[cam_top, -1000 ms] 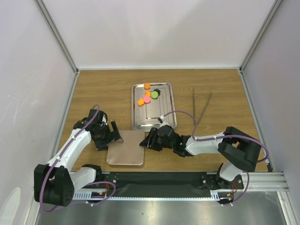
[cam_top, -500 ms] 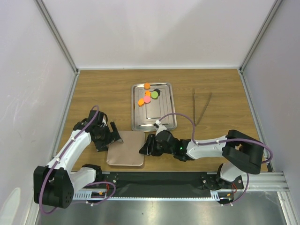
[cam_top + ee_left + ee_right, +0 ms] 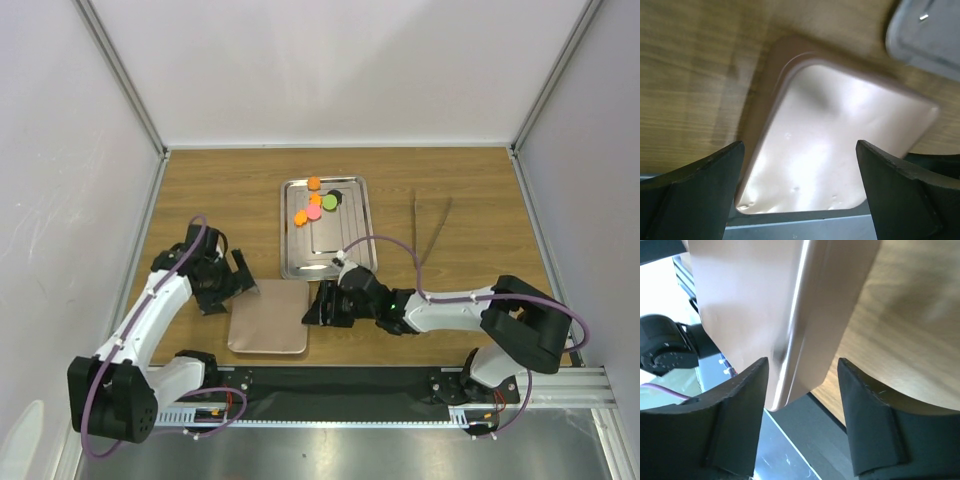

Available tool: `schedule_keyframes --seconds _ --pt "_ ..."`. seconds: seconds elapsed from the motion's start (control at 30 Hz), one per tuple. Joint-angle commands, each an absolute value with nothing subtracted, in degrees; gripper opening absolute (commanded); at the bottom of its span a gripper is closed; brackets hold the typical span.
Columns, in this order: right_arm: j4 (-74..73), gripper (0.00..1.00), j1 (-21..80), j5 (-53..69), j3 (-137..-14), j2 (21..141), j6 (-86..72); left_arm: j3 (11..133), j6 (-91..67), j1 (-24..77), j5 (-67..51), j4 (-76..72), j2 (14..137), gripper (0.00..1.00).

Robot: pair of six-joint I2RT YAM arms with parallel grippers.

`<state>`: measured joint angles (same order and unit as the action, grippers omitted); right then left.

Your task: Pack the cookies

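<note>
The cookies [image 3: 314, 207] are several small orange, pink, green and black discs lying in the far part of the steel tray [image 3: 350, 245]. A flat tan box [image 3: 268, 318] lies closed near the table's front edge. My left gripper [image 3: 236, 282] hovers at the box's upper left corner, open and holding nothing; the left wrist view looks between its fingers [image 3: 800, 165] down on the box [image 3: 840, 135]. My right gripper [image 3: 318, 306] is open at the box's right edge. In the right wrist view that edge [image 3: 810, 305] sits between the fingers [image 3: 802, 372], with a gap on each side.
Thin metal tongs [image 3: 432, 226] lie on the wood right of the tray. The tray's corner [image 3: 925, 35] shows beyond the box in the left wrist view. A black strip and a metal rail [image 3: 330, 385] run along the near edge. White walls enclose the table.
The right gripper's jaws have spread wider at the box's right edge and its arm has shifted slightly. The left gripper has opened a little more and drawn slightly left of the box corner.
</note>
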<state>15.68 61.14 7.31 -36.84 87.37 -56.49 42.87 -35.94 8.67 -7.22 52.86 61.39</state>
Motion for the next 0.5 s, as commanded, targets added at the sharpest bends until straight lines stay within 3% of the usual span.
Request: schedule_keyframes --seconds 0.0,0.3,0.4,0.47 --pt "14.68 0.64 58.01 11.16 -38.85 83.16 -54.05 49.73 -34.37 9.05 -5.19 53.88 61.35 1.00" --pt "6.26 0.76 48.79 15.47 -44.99 76.38 -49.05 60.28 -29.71 9.05 -1.93 55.99 61.44 1.00" --pt "0.73 0.84 44.93 15.56 -48.94 73.92 -45.81 62.13 -28.22 9.05 -2.99 55.64 59.33 1.00" --pt "-2.52 0.99 42.99 15.64 -52.71 72.61 -43.87 62.84 -27.16 9.14 -3.51 54.93 57.40 1.00"
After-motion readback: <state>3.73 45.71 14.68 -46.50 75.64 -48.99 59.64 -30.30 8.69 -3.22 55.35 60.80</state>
